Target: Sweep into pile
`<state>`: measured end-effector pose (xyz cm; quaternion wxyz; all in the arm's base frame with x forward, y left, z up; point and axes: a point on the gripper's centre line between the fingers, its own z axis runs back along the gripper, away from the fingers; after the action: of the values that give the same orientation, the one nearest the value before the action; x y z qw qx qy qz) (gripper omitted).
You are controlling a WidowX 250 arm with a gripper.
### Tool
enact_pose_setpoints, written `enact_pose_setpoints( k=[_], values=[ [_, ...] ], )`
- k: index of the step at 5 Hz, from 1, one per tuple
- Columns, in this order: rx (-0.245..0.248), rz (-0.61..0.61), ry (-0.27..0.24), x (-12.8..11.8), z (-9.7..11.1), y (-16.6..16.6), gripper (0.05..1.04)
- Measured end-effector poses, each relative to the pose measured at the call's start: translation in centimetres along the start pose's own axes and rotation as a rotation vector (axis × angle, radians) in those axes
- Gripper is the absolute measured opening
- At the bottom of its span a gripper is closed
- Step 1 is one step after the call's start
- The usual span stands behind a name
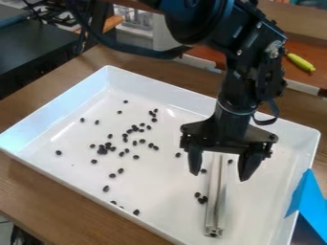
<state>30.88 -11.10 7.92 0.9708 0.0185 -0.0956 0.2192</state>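
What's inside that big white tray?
The white tray holds scattered black beans and a metal bar. Whatever lies beneath the bar or behind the open pincer is covered, so more beans could hide there.

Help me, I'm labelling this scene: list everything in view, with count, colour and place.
Small oval beans: several dozen, black, scattered over the tray floor
Long grooved metal bar: one, silver, in the tray's right half
Rectangular high-walled tray: one, white, on the table
Wooden table: one, brown, under the tray
Flat angular piece: one, blue, at the tray's right edge
Slender object: one, yellow-green, upper right
Flat-topped unit: one, dark, upper left
Robot arm: one, black, from the top edge
Two-finger gripper: one, black, open above the bar
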Motion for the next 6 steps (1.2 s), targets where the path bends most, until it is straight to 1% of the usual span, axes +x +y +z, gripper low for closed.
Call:
enact_pose_setpoints(
  k=[2, 3, 4, 5, 6],
  values=[
    [0.033, -0.016, 0.045, -0.6, -1.5, 0.2, 1.000],
    [0.030, -0.021, 0.075, -0.6, -2.1, 0.2, 1.000],
    [0.025, -0.029, 0.093, -0.4, -2.3, 0.3, 0.955],
    [0.029, -0.041, 0.110, -0.3, -2.8, 0.2, 0.665],
    [0.029, -0.040, 0.122, -0.3, -2.7, 0.3, 0.381]
  ],
)
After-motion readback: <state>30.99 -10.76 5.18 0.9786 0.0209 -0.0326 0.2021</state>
